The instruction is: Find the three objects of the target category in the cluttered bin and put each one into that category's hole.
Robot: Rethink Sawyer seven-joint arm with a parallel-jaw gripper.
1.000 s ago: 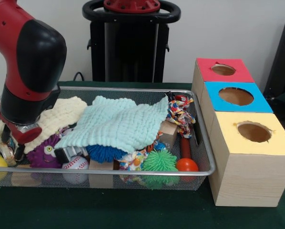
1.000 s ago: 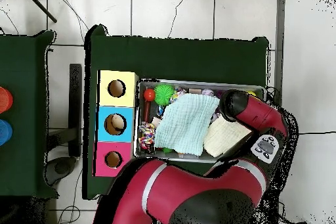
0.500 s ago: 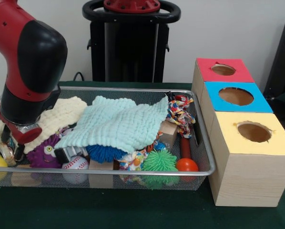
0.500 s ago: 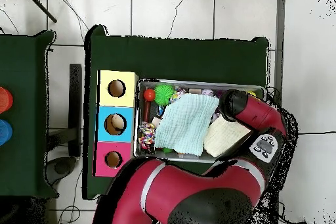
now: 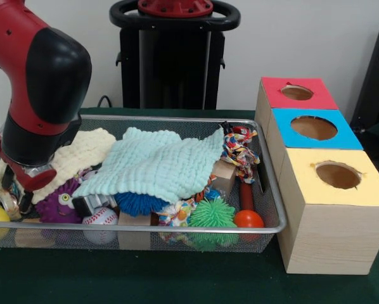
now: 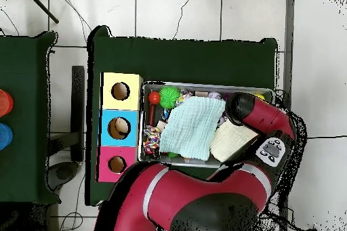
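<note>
Reaching down into the left end of the wire bin (image 5: 265, 190), the gripper (image 5: 13, 190) is lowered beside a purple toy (image 5: 57, 204); whether its jaws are apart cannot be told. A mint cloth (image 5: 158, 161) is spread over the clutter. Three boxes with holes (image 5: 337, 175) are set just right of the bin.

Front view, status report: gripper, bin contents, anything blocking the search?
Gripper low at bin's end, fingers unreadable. Mint cloth and cream cloth cover much of the toys. Three holes unobstructed.
</note>
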